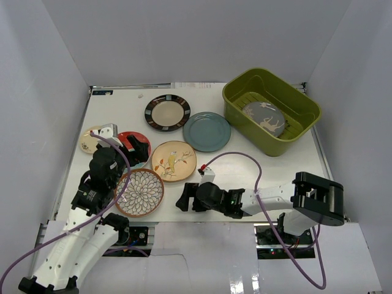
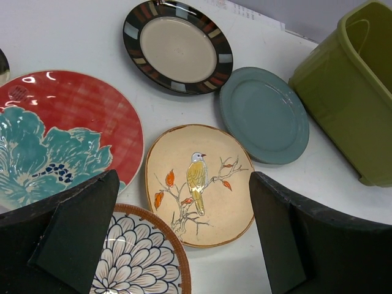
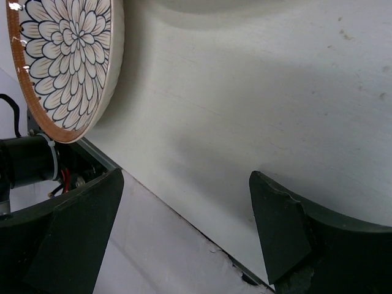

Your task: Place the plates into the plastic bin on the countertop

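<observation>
Fingers [image 2: 73,239] of our left gripper [image 2: 184,177] spread wide and empty high up to the left of the tan bird plate [image 2: 199,184]; our right gripper [image 3: 187,176] gapes likewise. We see the grey bird plate [image 1: 263,118] inside the plastic bin [image 1: 277,146], and the teal plate [image 1: 207,131] just beside the bin on the countertop [image 1: 122,110].

Bright even light; soft shadows; glare on red-teal floral plate [image 2: 64,131]; focus sharp.

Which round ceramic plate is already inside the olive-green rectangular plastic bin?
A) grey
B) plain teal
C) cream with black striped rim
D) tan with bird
A: the grey round ceramic plate lies on the floor of the olive-green rectangular plastic bin. The plain teal plate, tan bird plate and striped-rim cream plate sit out on the white countertop.
</observation>
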